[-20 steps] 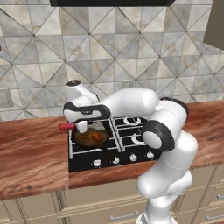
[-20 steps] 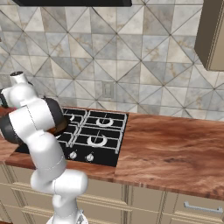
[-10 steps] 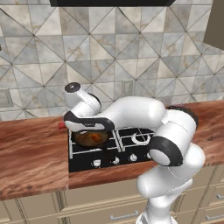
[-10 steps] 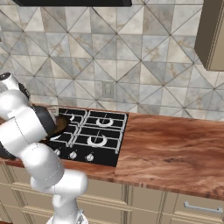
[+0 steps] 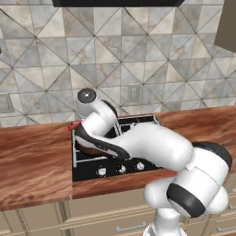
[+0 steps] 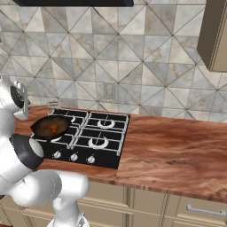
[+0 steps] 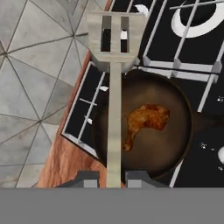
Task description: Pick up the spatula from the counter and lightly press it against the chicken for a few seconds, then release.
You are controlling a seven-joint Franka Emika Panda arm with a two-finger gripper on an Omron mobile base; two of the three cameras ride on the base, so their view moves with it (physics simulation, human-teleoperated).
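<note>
In the hand view, the dark two-finger gripper (image 7: 111,178) is clamping the pale flat shaft of the slotted beige spatula (image 7: 114,109), with a jaw pressing on each side. The spatula is reaching out over the left part of the round dark frying pan (image 7: 175,144), just beside the browned chicken leg (image 7: 146,120) lying mid-pan; whether it is touching the meat I cannot tell. Its slotted head is showing past the pan's far rim, over the black gas hob (image 7: 162,43). The hob is sitting in the reddish wooden counter (image 6: 177,155), below the grey triangle-tiled wall (image 6: 133,57).
</note>
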